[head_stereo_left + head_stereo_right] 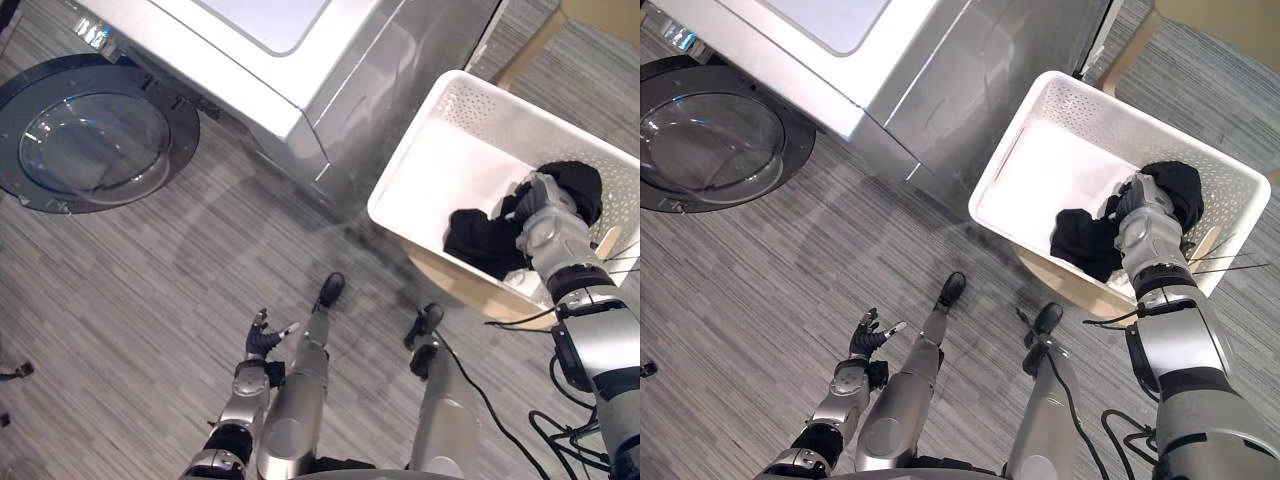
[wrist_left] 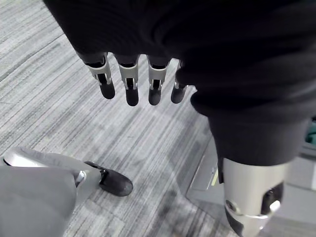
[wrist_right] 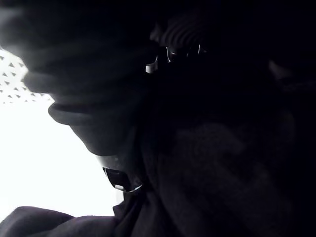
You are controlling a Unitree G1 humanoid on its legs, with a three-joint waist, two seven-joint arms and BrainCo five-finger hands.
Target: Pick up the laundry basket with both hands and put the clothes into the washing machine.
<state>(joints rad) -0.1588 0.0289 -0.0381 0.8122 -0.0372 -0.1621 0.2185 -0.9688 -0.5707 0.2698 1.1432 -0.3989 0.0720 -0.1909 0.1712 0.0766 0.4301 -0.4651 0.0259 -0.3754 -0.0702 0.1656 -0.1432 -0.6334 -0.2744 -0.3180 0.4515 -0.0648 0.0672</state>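
Left hand [image 1: 262, 345] at seven o'clock hangs, fingers loosely spread. My right hand [image 1: 545, 215] lies among black clothes [image 1: 482, 240] in the basket [image 1: 445, 165] at two o'clock; its grip I cannot tell.

Grey carpet floor [image 1: 150, 290] with fine pale and dark stripes runs across the whole scene, evenly lit, with a dark smudged patch [image 1: 375, 245] near the middle. In the far right corner stands pale wooden furniture [image 1: 605, 15] with a slanted leg [image 1: 522, 52]. Nearer, a curved pale wooden edge [image 1: 455, 285] shows.
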